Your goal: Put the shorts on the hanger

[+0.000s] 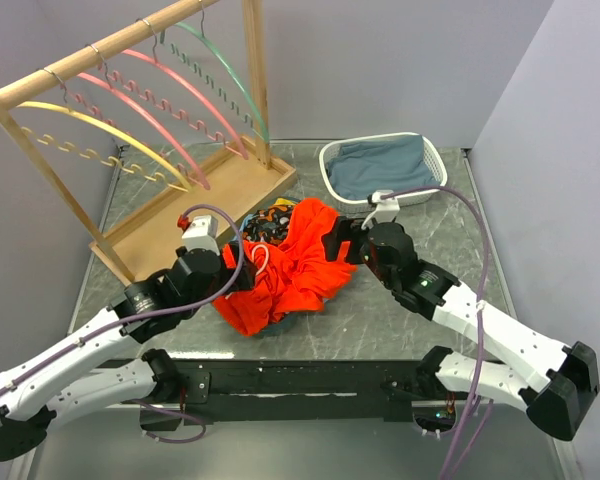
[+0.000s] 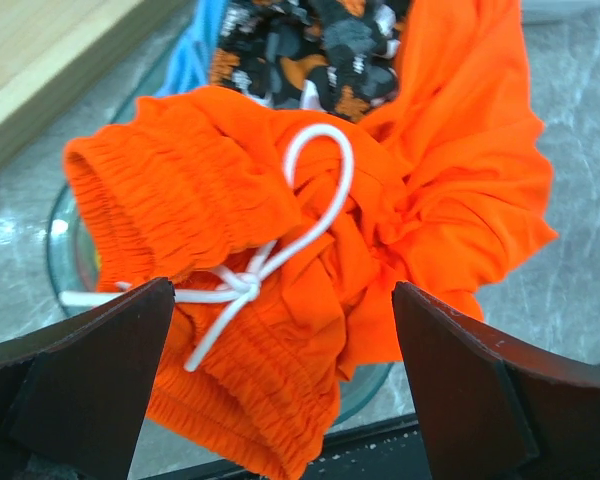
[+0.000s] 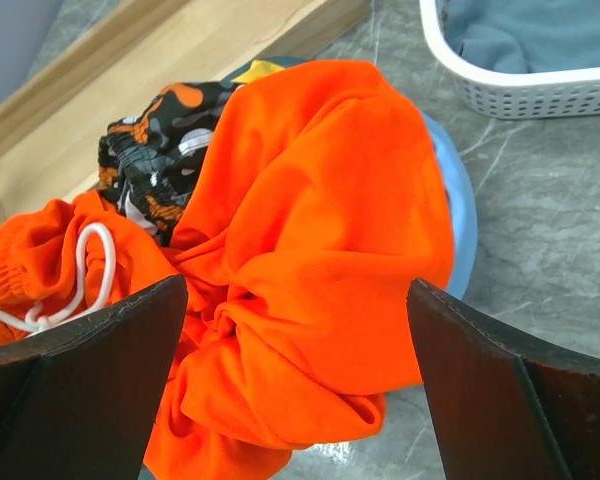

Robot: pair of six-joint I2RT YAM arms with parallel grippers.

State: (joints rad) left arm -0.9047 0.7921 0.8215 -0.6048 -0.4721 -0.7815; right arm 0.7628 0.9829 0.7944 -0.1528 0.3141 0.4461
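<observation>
Table [image 1: 400,320]: grey marbled top, carrying everything here.
Rack [image 1: 210,190]: wooden frame standing at the far left, hangers hanging from its rail.
Basket [image 1: 332,175]: white, sitting far right of the rack, holding a blue-grey cloth [image 1: 385,165].
Shorts [image 1: 295,265]: lying crumpled in a heap at mid-table, between the two arms, on what seems to be a clear dish [image 2: 60,250].
Hanger [image 1: 234,74]: pale green, hanging at the rail's far end, well apart from the shorts.
Patterned garment [image 1: 270,222]: peeking out behind the heap.
Left gripper [image 2: 282,290]: fingers standing spread, flanking the waistband, grasping nothing.
Right gripper [image 3: 298,288]: likewise spread wide beside the heap's right side.
Drawstring [image 2: 315,190]: white, looping over the waistband.
</observation>
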